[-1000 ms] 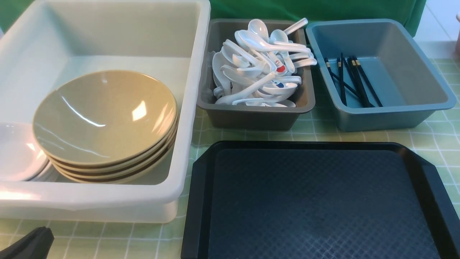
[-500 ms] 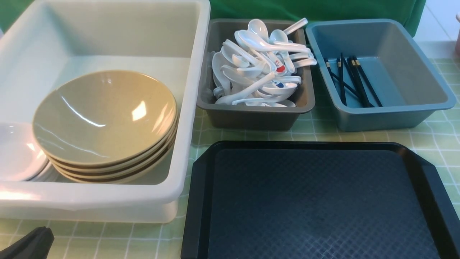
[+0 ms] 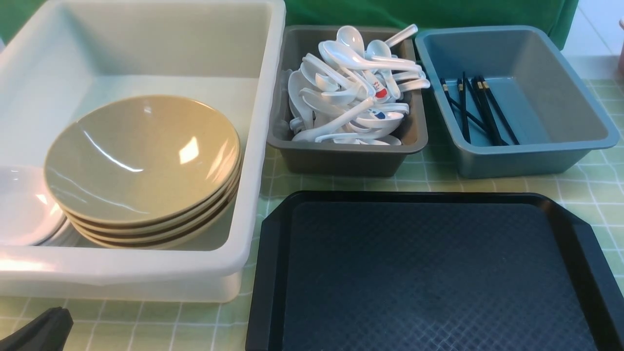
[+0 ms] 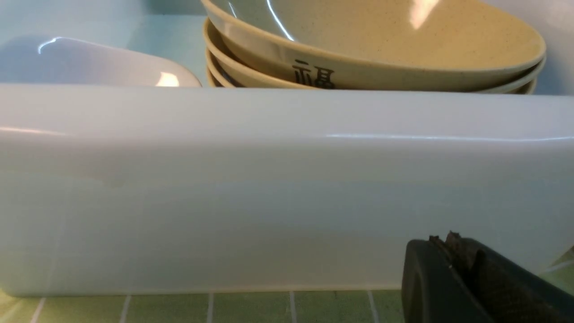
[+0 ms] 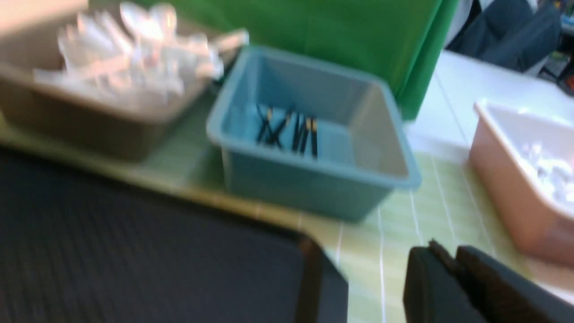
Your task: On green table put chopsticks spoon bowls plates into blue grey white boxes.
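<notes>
From the front, nothing of the task lies loose on my pale green grid-marked table [image 3: 585, 187]: the stack of wide glossy tan bowls [image 3: 141, 161] sits in the near half of the very large translucent white tub [image 3: 265, 146] at the table's left edge, with small glossy white dishes [image 3: 24, 204] just beside the stack on its left; the heap of glossy white soup spoons [image 3: 351, 87] fills the small dark grey-brown tub [image 3: 341, 161] at the middle of the far edge; the thin black gold-banded chopsticks [image 3: 475, 109] lie in the blue-grey tub [image 3: 531, 156] toward the far right corner, their long axes running near to far. The black textured tray [image 3: 429, 273] at the near edge carries nothing, so I judge no pick is left. My left claw [image 3: 36, 331] shows only as a dark tip at the near left corner. From my left wrist, that claw [image 4: 453, 244] is pressed shut with nothing in it, just beside the white tub's near wall, bowls beyond. From my right wrist, blurred, my right claw [image 5: 448, 258] looks all but closed and empty, the chopsticks ahead of it and well apart; a pinkish tub [image 5: 502, 188] stands off the right edge
</notes>
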You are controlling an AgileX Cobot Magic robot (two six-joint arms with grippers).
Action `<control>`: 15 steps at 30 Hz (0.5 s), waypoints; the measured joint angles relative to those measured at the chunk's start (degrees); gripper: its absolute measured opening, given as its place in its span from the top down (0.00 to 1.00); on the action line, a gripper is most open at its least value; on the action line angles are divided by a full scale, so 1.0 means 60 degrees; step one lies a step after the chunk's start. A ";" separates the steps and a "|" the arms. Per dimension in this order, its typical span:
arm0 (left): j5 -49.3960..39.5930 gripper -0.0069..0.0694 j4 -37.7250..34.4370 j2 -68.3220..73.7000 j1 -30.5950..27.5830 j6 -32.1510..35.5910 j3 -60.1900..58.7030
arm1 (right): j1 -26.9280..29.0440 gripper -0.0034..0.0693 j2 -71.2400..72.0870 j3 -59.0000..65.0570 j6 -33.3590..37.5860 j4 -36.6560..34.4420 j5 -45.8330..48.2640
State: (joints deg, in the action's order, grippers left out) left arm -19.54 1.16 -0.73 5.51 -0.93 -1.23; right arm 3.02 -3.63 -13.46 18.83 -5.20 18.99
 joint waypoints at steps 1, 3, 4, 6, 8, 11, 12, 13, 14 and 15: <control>0.0000 0.91 0.0000 0.0000 0.0000 0.0000 0.0000 | 0.0063 0.85 0.0277 0.0517 -0.0213 0.0199 0.0038; 0.0000 0.91 0.0000 0.0000 0.0000 0.0000 0.0000 | 0.0096 0.84 0.0509 0.0940 -0.0397 0.0402 0.0038; 0.0000 0.91 0.0000 0.0000 0.0000 0.0000 0.0000 | 0.0137 0.84 0.0656 0.1599 -0.0522 0.0617 0.0033; 0.0000 0.91 0.0000 0.0000 0.0000 0.0000 0.0000 | 0.0144 0.84 0.0693 0.1961 -0.0582 0.0673 0.0046; 0.0015 0.91 0.0000 0.0000 0.0000 0.0000 0.0000 | 0.0144 0.84 0.0704 0.2265 -0.0659 0.0742 -0.0303; 0.0033 0.91 0.0000 0.0000 0.0000 0.0000 -0.0011 | 0.0144 0.83 0.0711 0.2274 -0.0713 0.0731 -0.0357; 0.0041 0.91 0.0000 0.0000 0.0000 0.0000 -0.0011 | 0.0148 0.83 0.0711 0.2274 -0.0726 0.0731 -0.0369; 0.0041 0.91 0.0000 0.0000 0.0000 0.0000 -0.0011 | 0.0148 0.83 0.0711 0.2280 -0.0726 0.0731 -0.0369; 0.0051 0.91 0.0000 0.0000 0.0000 0.0000 -0.0011 | 0.0148 0.83 0.0711 0.2280 -0.0726 0.0731 -0.0389; 0.0051 0.91 0.0000 0.0000 0.0000 0.0000 -0.0011 | 0.0148 0.83 0.0711 0.2280 -0.0726 0.0731 -0.0391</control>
State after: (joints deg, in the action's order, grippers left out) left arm -19.24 1.16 -0.73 5.51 -0.93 -1.29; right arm 3.90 0.64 0.22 14.47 -0.81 16.65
